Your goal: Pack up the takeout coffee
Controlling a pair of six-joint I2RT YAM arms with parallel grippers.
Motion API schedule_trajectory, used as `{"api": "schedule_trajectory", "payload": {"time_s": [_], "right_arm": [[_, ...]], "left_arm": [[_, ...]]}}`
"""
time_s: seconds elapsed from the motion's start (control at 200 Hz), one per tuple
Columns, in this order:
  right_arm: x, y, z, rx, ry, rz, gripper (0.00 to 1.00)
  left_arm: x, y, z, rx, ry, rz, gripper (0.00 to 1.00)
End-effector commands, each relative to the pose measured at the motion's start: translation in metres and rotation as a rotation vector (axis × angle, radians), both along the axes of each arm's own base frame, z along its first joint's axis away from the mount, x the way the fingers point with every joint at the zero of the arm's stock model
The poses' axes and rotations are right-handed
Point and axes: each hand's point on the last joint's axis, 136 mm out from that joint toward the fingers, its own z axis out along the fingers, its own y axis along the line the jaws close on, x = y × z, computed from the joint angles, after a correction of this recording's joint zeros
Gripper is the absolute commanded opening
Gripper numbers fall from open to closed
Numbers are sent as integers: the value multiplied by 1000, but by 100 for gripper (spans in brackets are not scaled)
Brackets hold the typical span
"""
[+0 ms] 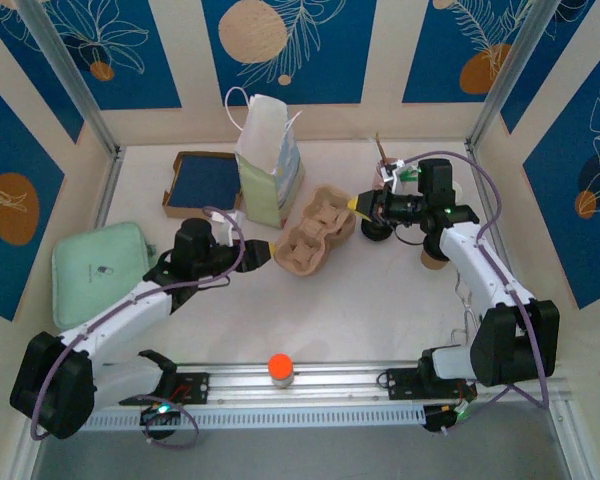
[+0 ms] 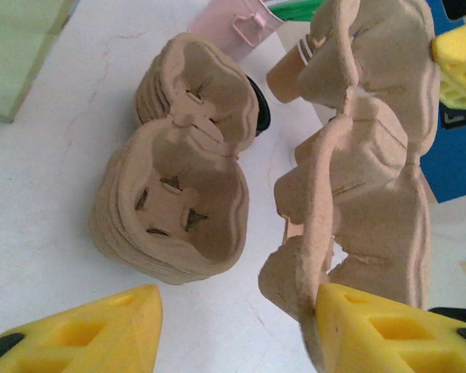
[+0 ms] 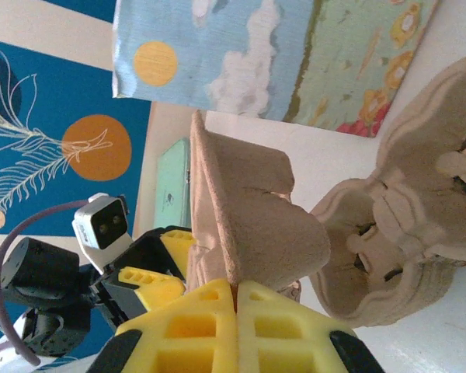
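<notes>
Stack of brown pulp cup carriers (image 2: 175, 210): nested, cavities up, flat on the worktop near its middle. One single carrier (image 3: 248, 221) is off the stack, raised clear of the worktop and held roughly level above the stack. Printed paper bag (image 1: 268, 165): upright, mouth open, behind the stack toward the far edge. Pink cup (image 2: 234, 19) sits just past the stack, mostly cropped.

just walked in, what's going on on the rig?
The right gripper is shut on the edge of one brown moulded-pulp cup carrier, holding it roughly level above the stack of matching pulp carriers on the white table. The left gripper is open at the carrier's other end, one finger against it but not pinching. The patterned paper bag stands upright behind.
</notes>
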Motion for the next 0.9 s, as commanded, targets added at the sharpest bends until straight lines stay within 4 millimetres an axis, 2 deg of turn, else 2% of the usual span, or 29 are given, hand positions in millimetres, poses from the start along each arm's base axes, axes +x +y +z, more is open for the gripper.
{"api": "schedule_trajectory", "payload": {"time_s": [0.0,0.42,0.58,0.896], "right_arm": [[-4,7,13,3,-29,46,0],[-2,21,19,-20,-45,89,0],[0,24,19,-37,-53,91,0],[2,31,25,-90,-76,90,1]], "left_arm": [[-4,-13,16,-34,-33,-76,53],[-13,-23,16,-41,-25,-134,42],[-14,-25,18,-53,-25,-148,29],[-18,-28,20,-75,-32,-139,12]]}}
